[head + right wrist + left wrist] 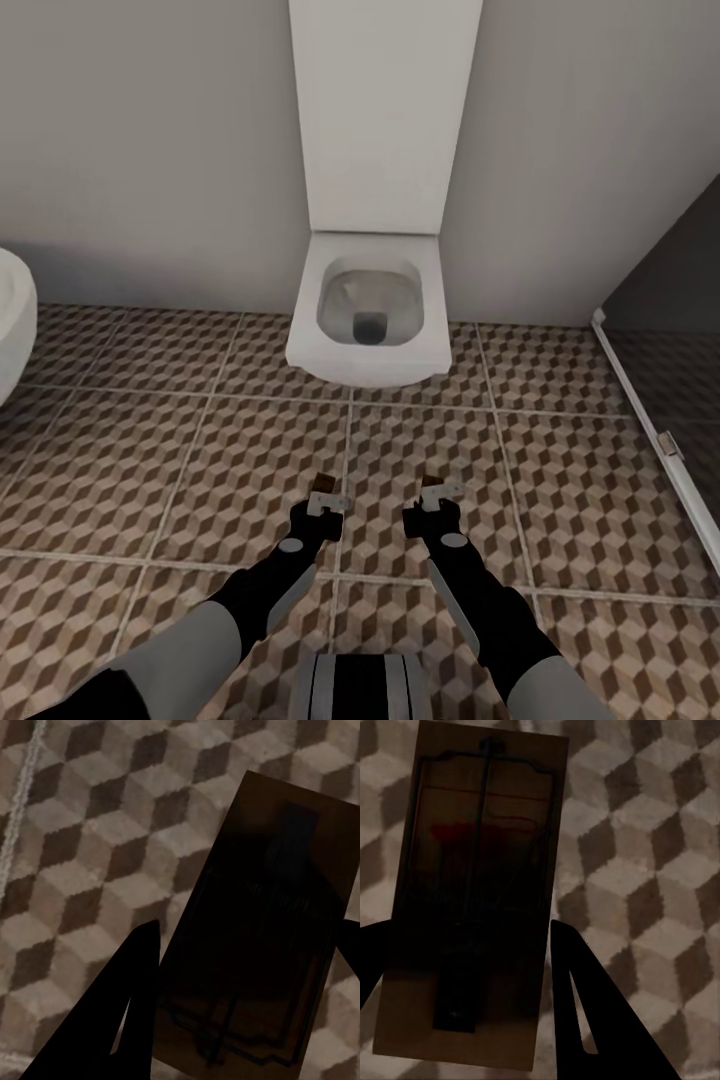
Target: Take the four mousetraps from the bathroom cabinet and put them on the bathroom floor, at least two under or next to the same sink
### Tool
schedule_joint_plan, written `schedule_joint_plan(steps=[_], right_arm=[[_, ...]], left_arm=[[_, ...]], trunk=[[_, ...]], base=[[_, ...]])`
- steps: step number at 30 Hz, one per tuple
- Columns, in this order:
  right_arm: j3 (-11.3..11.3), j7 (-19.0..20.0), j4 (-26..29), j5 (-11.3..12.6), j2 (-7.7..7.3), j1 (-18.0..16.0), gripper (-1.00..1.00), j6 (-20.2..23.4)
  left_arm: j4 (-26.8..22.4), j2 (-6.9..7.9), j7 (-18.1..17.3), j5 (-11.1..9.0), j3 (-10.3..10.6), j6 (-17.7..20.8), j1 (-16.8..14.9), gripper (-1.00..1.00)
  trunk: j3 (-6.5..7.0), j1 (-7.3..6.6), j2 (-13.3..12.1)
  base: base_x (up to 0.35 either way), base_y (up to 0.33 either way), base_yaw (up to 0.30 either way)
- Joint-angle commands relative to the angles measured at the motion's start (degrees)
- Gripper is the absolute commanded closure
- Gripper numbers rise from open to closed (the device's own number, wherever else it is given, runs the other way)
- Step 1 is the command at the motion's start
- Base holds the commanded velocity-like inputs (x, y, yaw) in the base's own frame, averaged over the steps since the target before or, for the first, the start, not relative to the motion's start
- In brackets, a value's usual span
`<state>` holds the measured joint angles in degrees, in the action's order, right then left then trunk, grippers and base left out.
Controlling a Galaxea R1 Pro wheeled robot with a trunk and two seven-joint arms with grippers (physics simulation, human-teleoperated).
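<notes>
In the head view, both arms are reaching forward over the bathroom floor (150,470), in the lower middle of the frame. The left gripper (325,495) is grasping one mousetrap (322,484), which is showing as a small brown piece at its tip. The right gripper (437,495) is grasping a second mousetrap (432,482) in the same way. In the left wrist view, the trap (472,900) is sitting between the dark fingers (600,1020), with its wire bar running along its length and the cube-pattern tiles (660,832) behind it. In the right wrist view, the other trap (270,930) is lying dark and tilted between the fingers (105,1020). A white toilet (370,310) is standing against the wall in the upper middle, and a white basin (12,320) is showing at the left edge.
</notes>
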<state>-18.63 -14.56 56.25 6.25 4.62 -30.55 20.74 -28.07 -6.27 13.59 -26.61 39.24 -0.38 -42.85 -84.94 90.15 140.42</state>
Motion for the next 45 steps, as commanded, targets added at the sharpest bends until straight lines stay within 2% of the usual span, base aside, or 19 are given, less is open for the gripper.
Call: schedule_joint_plan(steps=[1,7,9,12,14,18,35,42,45], right_arm=[[-0.2,-0.5,0.1,0.6,-0.06,0.0,1.0,0.1],[-0.3,0.2,0.2,0.6,-0.24,0.0,1.0,-0.5],[-0.7,1.8,0.2,0.6,-0.3,0.0,1.0,-1.0],[-1.5,6.9,0.3,0.5,-0.43,0.0,1.0,-1.7],[-1.6,8.8,0.2,0.4,-0.55,0.0,1.0,-1.9],[-1.7,10.5,0.2,0.4,-1.29,0.0,1.0,-2.0],[-1.8,11.0,0.2,0.3,-1.94,0.0,1.0,-2.1],[-1.8,11.0,0.2,0.3,-2.06,0.0,1.0,-2.1],[-1.8,11.0,0.2,0.3,-2.06,0.0,1.0,-2.1]], left_arm=[[-0.3,0.07,0.5,-0.3,0.5,0.0,-0.1,1.0],[-3.2,0.25,0.5,-0.3,0.6,0.0,0.0,1.0],[-3.5,0.27,0.4,-0.3,0.6,0.0,0.0,1.0],[-3.7,0.32,0.5,-0.3,0.6,0.0,0.0,1.0],[-3.8,0.35,0.5,-0.3,0.6,0.0,0.0,1.0],[-3.8,0.38,0.5,-0.3,0.6,0.0,0.0,1.0],[-3.5,0.38,0.4,-0.3,0.6,0.0,0.0,1.0],[-3.5,0.38,0.4,-0.3,0.6,0.0,0.0,1.0],[-3.5,0.38,0.4,-0.3,0.6,0.0,0.0,1.0]], trunk=[[-0.11,-0.01,0.0],[-0.25,-0.01,0.0],[-0.26,-0.01,0.0],[-0.26,-0.01,0.0],[-0.26,-0.01,0.0],[-0.26,-0.01,0.0],[-0.26,-0.01,0.0],[-1.52,1.53,2.8],[-2.18,1.6,2.9]], base=[[0.0,0.0,0.0],[0.0,0.0,0.0],[0.0,0.0,0.0],[0.0,0.0,0.0],[0.0,0.0,0.0],[0.0,0.0,0.0],[0.0,0.0,0.0],[0.0,0.0,0.0],[0.0,0.0,0.0]])
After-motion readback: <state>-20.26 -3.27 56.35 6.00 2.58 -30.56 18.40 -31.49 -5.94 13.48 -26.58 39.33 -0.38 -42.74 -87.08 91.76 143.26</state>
